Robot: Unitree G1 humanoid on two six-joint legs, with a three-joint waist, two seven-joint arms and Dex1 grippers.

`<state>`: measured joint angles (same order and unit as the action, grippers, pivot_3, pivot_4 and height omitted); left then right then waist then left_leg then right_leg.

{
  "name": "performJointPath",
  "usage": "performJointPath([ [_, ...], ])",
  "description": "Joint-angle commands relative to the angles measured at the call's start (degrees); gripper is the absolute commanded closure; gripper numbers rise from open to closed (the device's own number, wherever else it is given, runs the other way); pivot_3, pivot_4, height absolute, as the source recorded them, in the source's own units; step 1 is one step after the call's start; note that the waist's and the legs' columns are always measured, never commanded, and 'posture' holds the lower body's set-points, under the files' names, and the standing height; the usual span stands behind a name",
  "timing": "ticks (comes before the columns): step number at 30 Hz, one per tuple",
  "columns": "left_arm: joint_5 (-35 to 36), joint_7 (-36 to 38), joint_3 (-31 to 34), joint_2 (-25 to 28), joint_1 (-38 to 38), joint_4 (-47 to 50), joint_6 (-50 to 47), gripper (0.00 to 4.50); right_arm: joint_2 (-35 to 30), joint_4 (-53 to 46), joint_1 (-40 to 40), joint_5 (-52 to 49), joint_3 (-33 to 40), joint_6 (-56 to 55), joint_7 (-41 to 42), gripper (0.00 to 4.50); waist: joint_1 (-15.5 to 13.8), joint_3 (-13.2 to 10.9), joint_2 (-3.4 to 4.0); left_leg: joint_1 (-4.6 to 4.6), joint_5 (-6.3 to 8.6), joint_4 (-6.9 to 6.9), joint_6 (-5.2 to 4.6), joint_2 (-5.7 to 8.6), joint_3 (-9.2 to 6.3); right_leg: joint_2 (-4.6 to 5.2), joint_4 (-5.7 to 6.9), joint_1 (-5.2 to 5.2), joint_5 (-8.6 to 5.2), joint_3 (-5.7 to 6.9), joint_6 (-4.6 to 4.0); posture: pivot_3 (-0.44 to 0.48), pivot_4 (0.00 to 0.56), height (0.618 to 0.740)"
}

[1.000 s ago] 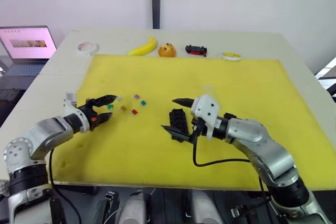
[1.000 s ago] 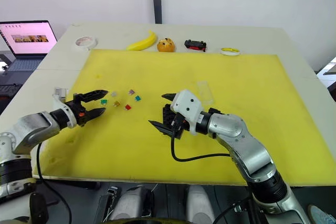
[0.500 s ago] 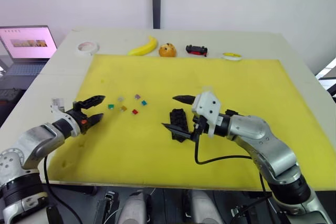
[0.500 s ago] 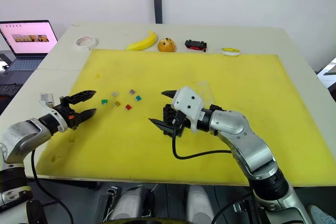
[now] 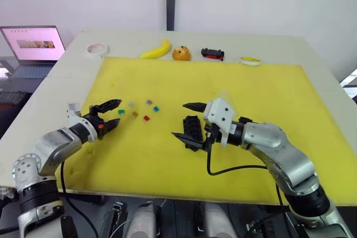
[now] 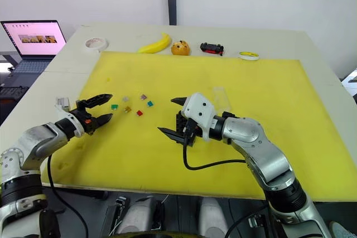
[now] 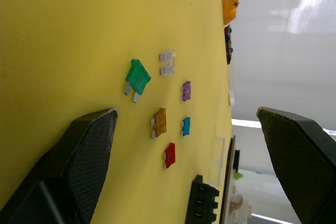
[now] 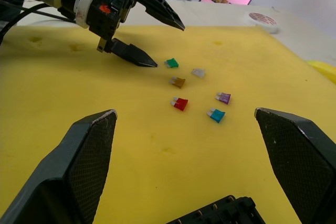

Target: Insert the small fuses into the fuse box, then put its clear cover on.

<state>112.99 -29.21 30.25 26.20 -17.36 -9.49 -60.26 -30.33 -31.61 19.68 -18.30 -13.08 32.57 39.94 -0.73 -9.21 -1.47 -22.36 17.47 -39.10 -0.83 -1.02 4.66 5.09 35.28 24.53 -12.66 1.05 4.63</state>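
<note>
Several small fuses lie loose on the yellow mat (image 5: 234, 82): green (image 5: 121, 112), grey (image 5: 131, 105), purple (image 5: 149, 102), teal (image 5: 155, 108), orange-brown (image 5: 135, 114) and red (image 5: 146, 118). My left gripper (image 5: 114, 114) is open with nothing in it, its tips just left of the green fuse (image 7: 137, 77). The black fuse box (image 5: 192, 131) lies at mid-mat, and my right gripper (image 5: 179, 120) stands open above it. The clear cover (image 5: 223, 96) rests on the mat just behind the right wrist.
Along the table's back edge lie a white tape roll (image 5: 97, 49), a banana (image 5: 156, 49), an orange (image 5: 181, 54), a black-and-red toy car (image 5: 212, 54) and a yellow ring (image 5: 251, 59). An open laptop (image 5: 33, 45) stands far left.
The left gripper drew back to the left half a second ago and has now come forward again to the green fuse. The right gripper has stayed at the fuse box. The camera shifted slightly.
</note>
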Motion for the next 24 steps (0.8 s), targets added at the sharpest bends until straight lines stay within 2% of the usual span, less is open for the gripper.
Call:
performJointPath([
  [1, 0.0, 0.2, -1.9, -0.8, -2.1, -0.4, 1.1, 0.01, 0.1, -1.5, 0.7, -0.5, 0.9, -0.1, 0.0, 0.00, -0.1, 0.0, 0.00, -0.03, 0.00, 0.00, 0.00, 0.05, -0.08, 0.04, -0.01, -0.02, 0.00, 0.08, 0.00, 0.000, 0.150, 0.740],
  [11, -1.6, 1.6, -4.8, 2.5, -4.7, -4.9, 1.7, 0.01, 0.7, -2.0, 0.4, -0.5, 0.9, 0.4, -0.9, 0.00, 0.1, 0.0, 0.01, -0.08, 0.00, 0.00, -0.01, 0.06, -0.21, 0.03, -0.08, -0.05, 0.00, 0.25, 0.00, 0.000, 0.150, 0.740],
  [24, -9.0, 7.0, -3.3, 3.9, -8.2, -11.8, 3.3, 0.01, 0.2, -2.3, 0.1, -0.8, 1.5, 0.7, -1.3, 0.00, 0.1, 0.0, 0.03, -0.07, -0.05, 0.00, 0.05, 0.03, -0.34, -0.09, -0.05, -0.08, 0.00, 0.40, 0.00, 0.000, 0.150, 0.740],
])
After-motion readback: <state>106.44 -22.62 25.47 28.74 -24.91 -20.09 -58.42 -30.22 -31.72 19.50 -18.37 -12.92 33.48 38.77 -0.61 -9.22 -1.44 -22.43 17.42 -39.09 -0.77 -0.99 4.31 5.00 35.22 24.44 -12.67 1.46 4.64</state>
